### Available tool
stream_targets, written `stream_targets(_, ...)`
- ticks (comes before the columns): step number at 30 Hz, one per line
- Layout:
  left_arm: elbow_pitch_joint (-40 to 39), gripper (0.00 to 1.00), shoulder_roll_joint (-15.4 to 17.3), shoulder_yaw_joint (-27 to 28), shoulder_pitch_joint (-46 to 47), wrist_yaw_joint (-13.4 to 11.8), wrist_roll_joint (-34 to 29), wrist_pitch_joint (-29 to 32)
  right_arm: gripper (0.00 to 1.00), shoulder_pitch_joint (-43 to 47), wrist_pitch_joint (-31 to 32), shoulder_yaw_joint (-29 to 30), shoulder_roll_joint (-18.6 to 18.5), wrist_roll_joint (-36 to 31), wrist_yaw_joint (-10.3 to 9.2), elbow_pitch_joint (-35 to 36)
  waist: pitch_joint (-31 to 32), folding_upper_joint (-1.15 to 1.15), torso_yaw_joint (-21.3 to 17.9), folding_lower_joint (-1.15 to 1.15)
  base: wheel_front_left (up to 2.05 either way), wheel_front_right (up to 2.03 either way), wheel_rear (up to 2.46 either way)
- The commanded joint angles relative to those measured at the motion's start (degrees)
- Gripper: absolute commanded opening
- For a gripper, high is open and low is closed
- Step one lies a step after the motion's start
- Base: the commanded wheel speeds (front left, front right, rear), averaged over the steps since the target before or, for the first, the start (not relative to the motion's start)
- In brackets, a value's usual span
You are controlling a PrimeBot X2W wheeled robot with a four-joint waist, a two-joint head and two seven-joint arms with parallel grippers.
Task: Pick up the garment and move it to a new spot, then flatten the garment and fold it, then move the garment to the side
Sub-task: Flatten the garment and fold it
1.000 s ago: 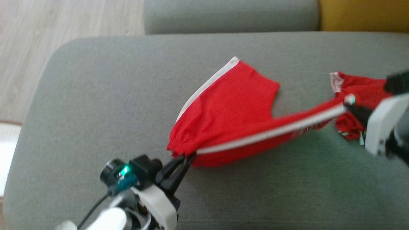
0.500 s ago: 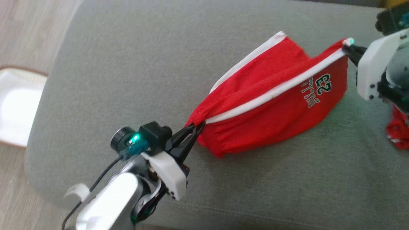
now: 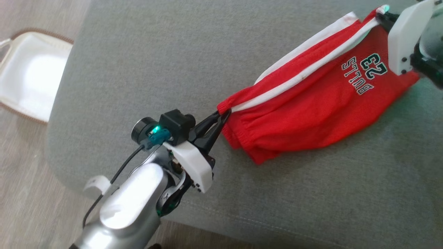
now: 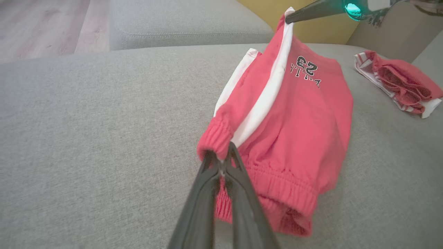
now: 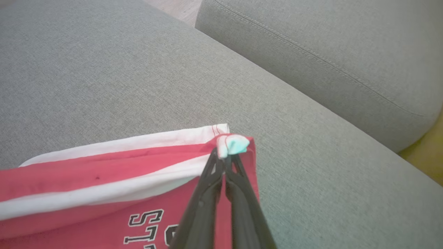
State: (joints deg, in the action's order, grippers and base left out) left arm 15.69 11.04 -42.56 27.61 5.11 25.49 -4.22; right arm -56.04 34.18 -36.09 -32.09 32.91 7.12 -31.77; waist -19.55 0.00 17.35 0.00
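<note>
We hold red Bulls 23 shorts (image 3: 311,114) stretched over the grey sofa (image 3: 166,55). L hand (image 3: 224,113) clamps the waistband (image 4: 277,186), R hand (image 3: 381,14) clamps a hem corner (image 5: 235,143).

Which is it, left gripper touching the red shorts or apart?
Touching. Left wrist view: the left gripper is shut on the elastic waistband of the red shorts.

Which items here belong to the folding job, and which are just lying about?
In the job:
red shorts, pinched between left gripper and right gripper
grey sofa seat, the work surface

Lying about:
crumpled red-and-white garment
white brown-edged object on the floor
</note>
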Motion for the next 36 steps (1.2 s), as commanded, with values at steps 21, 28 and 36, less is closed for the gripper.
stream_targets(21,6.5,1.00,-0.5,2.9,4.9,-1.9,0.9,-5.7,1.00,-6.3,-17.7,-9.2,2.6,3.4,0.36,-10.1,0.4,0.00,-1.1,0.00,0.00,0.00,0.00)
stream_targets(28,5.0,1.00,1.5,6.6,3.9,-5.5,1.7,-7.7,1.00,-2.2,-31.3,-8.8,5.0,4.9,0.36,-9.2,4.6,0.00,-5.1,0.00,0.00,0.00,0.00)
stream_targets(36,0.8,1.00,3.0,12.7,0.5,-11.0,3.6,-9.7,1.00,5.2,-43.4,-5.1,7.3,4.8,0.36,-7.9,9.6,0.00,-9.3,0.00,0.00,0.00,0.00)
